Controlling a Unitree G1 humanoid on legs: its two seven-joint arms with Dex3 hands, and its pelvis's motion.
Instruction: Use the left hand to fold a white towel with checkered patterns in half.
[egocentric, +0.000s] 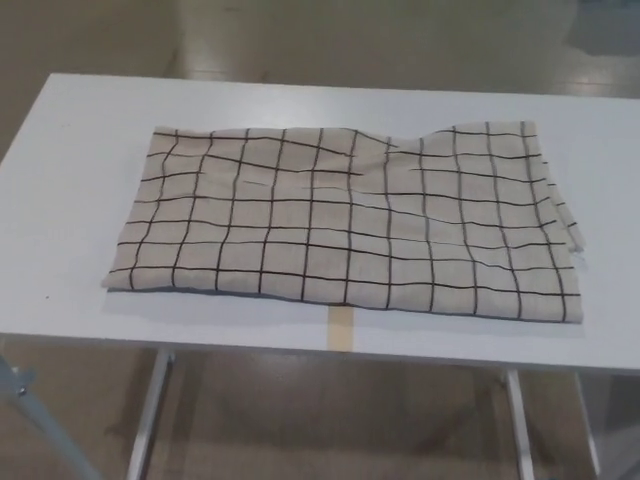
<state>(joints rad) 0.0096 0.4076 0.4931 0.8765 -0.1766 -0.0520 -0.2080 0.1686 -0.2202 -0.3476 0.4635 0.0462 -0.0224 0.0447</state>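
Observation:
A white towel with a black checkered grid (345, 220) lies spread flat across the middle of a white table (70, 180). It runs wide from left to right, with slight wrinkles near its far edge and a second layer peeking out at its right edge. Neither of my hands shows in the head view.
A strip of tan tape (341, 328) sits on the table's front edge, just below the towel. Metal table legs (150, 410) show under the front edge, above a glossy floor. A grey bar (30, 415) crosses the bottom left corner.

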